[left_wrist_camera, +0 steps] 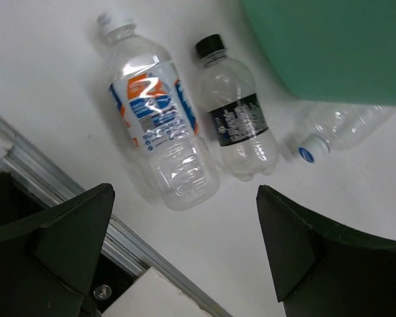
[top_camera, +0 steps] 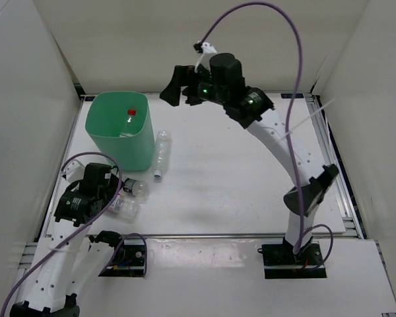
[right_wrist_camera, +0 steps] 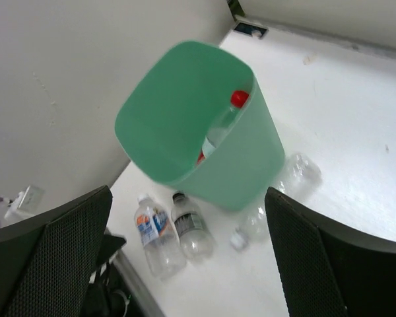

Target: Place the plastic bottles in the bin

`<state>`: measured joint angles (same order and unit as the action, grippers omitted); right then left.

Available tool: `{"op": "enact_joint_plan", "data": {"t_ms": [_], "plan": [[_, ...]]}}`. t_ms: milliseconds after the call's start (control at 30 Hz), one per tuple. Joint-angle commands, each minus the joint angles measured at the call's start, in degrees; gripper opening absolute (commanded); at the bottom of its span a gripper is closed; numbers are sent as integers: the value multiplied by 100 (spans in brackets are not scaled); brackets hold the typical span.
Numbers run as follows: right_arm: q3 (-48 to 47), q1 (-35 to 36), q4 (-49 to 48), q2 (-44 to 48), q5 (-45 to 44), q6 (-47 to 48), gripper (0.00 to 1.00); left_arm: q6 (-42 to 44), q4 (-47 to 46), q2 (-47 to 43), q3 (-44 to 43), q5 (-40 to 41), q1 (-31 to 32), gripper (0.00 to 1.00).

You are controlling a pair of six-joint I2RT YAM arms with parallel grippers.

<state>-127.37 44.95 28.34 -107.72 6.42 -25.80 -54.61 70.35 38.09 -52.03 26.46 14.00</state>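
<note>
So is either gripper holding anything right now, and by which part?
Nothing is held. The left gripper is open above the blue-labelled bottle. The right gripper is open over the bin, with the red-capped bottle inside.

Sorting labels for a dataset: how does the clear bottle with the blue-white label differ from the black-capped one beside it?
The clear plastic bottle with the blue-white label has a white cap; the clear black-capped bottle has a black label. The blue-white one is longer and wider. Both lie flat, side by side, caps the same way.
</note>
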Motion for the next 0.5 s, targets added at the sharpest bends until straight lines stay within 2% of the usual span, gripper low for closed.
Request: {"op": "enact_joint_plan", "data": {"t_ms": [0,33,67,300,467], "plan": [[589,-179,637,374,78,-354,100,-1752,479,23,271,509,15,100],[817,-179,708,427,262,-355,100,-2303,584,171,272,509,15,100],[906,-179,760,514,359,-408,100,-2465,655,260,342,509,15,100],[1074,-285,1340,620,782,-294,100,-2984,-99,726,956,255,15,100],[1337,-285,1403,840,949,-232,100,-3292,-477,910,1370,255,-55,100]]}}
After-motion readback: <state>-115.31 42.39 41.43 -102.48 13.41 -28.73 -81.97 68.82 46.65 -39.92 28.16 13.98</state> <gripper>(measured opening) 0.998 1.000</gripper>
